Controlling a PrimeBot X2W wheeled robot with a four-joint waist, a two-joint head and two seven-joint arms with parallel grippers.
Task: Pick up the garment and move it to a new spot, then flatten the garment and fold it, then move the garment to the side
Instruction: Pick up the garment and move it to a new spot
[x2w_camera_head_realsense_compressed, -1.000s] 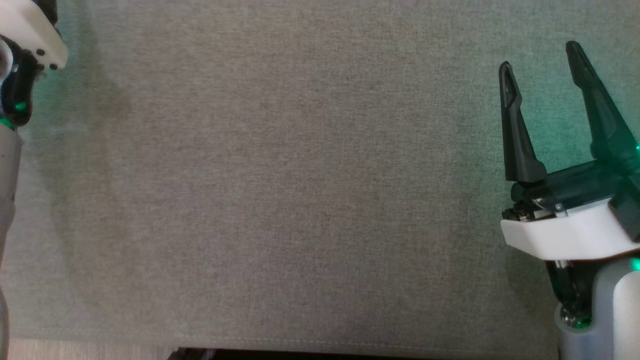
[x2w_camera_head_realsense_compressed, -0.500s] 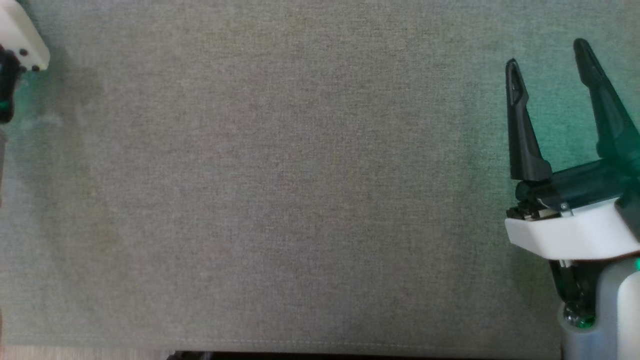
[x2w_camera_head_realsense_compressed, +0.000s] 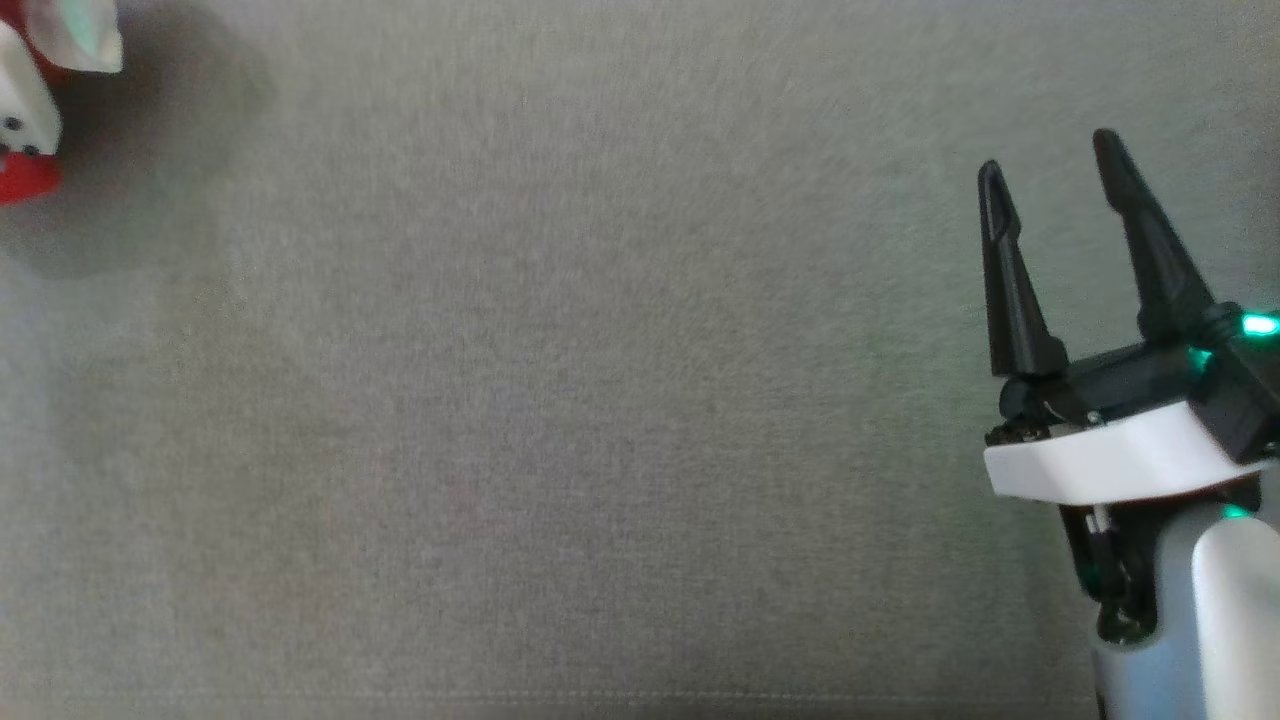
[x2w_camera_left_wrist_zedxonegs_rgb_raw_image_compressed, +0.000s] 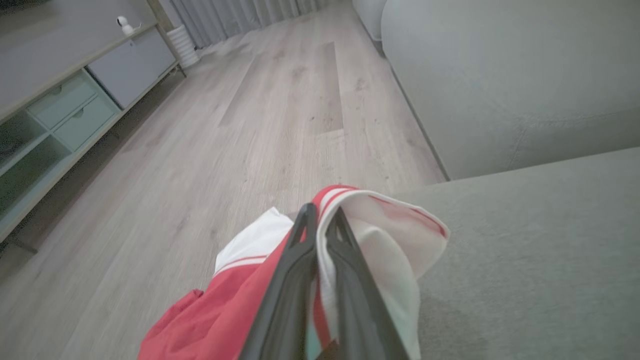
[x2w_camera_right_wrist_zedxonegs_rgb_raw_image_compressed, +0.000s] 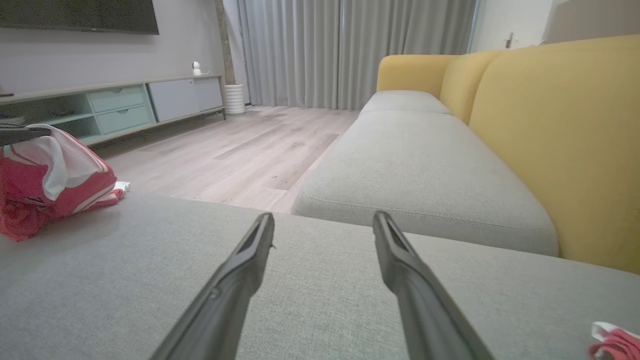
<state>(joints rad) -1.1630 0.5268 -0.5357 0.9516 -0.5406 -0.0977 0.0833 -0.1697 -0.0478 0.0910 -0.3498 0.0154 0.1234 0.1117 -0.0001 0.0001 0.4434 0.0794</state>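
no readable text, labels, brands or numbers anywhere

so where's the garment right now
The garment is clamped in the left gripper at the grey cushion's left edge, top left of the head view.

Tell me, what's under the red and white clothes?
The garment hangs over the edge of the grey cushion, wooden floor beyond. The spot right beneath is covered.

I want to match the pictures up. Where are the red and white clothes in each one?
Head view: the garment is in the top left corner.
Left wrist view: bottom middle, pinched by the left gripper.
Right wrist view: far left edge.
Shared landmark: the grey cushion.
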